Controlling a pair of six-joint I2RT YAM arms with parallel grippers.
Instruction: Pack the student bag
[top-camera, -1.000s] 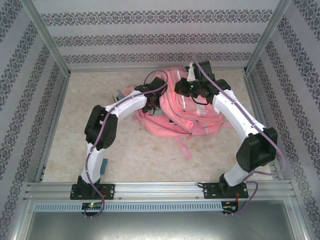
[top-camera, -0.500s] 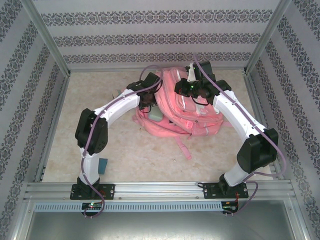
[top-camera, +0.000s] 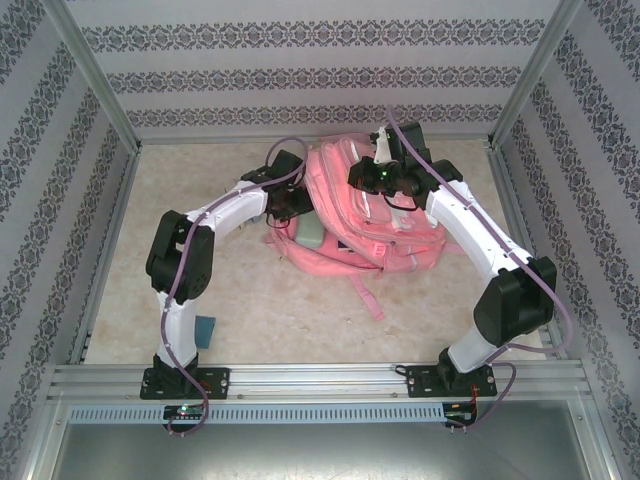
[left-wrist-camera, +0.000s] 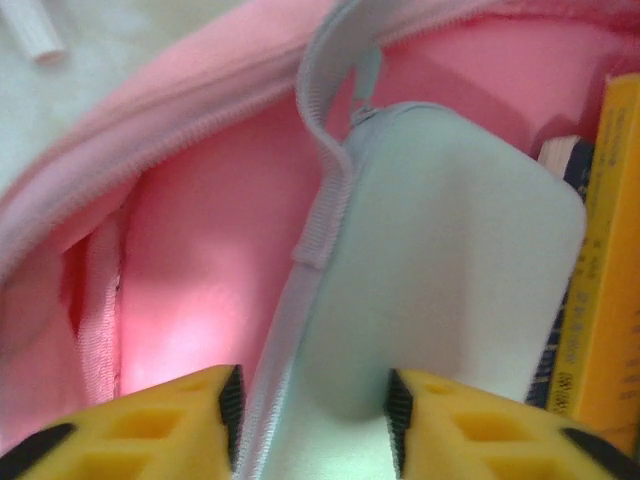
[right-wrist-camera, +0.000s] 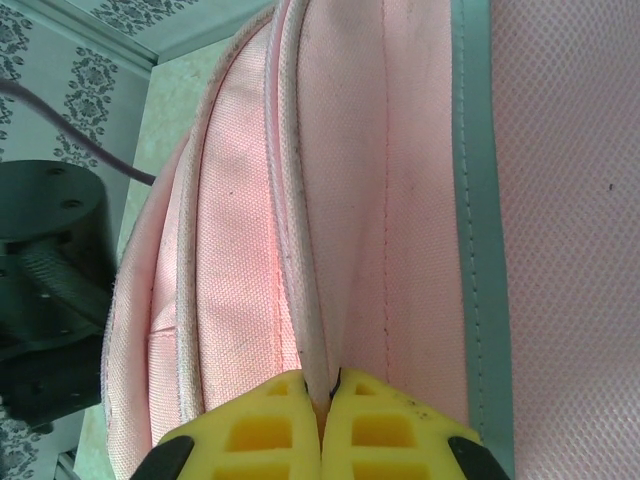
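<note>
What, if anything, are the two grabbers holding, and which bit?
The left gripper holds nothing; it is part-open above the pale case, partly inside the bag. The right gripper pinches a fabric edge of the bag.

Overhead view: bright, even, diffuse light. Shadows on tabletop (top-camera: 260, 300) faint, soft-edged. Colours washed pale. Frame posts (top-camera: 90, 80) splay outward toward picture edges.

Left wrist view: soft all over. Left claw (left-wrist-camera: 312, 400) blurred. Pale pouch (left-wrist-camera: 450, 270) below its fingers smeared, no surface texture. Hot pink glow on student bag (left-wrist-camera: 200, 300) lining just beyond claw, to its left.

Right wrist view: sharper. Fabric weave crisp right of right claw (right-wrist-camera: 322, 400). Dark arm housing (right-wrist-camera: 50, 270) far left of it shaded, soft.
</note>
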